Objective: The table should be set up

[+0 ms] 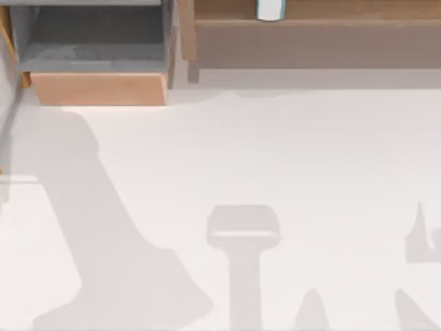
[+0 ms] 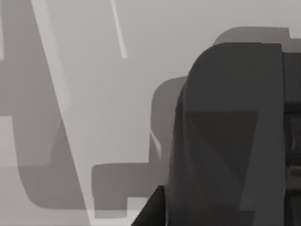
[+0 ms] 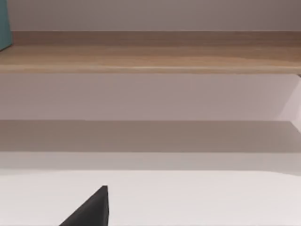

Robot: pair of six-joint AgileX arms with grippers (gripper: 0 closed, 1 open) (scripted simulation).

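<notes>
The white worktop (image 1: 275,158) spreads across nearly the whole top view, bare and matte, with only grey shadows on it: a broad slanted one on the left, a T-shaped one near the middle, and a few jagged slivers at the right edge.

At the far edge, on the right, runs the light-brown wooden shelf unit (image 1: 310,34), cut off by the top of the picture. On it stands a small white-and-blue object (image 1: 270,9), only its lower part in view, so what it is stays unclear. The right wrist view looks at a wooden shelf board (image 3: 150,52) edge-on, with a teal sliver (image 3: 4,23) cut off at the side.

At the far left corner sits the wooden box with grey inside (image 1: 96,62), its top cropped as well.

The left wrist view shows a dark bulk of the left gripper (image 2: 230,141) close up over shadowed worktop; whether its fingers are wide or narrow, I cannot tell. The right gripper (image 3: 89,209) shows as just one black wedge; again, cannot tell.
</notes>
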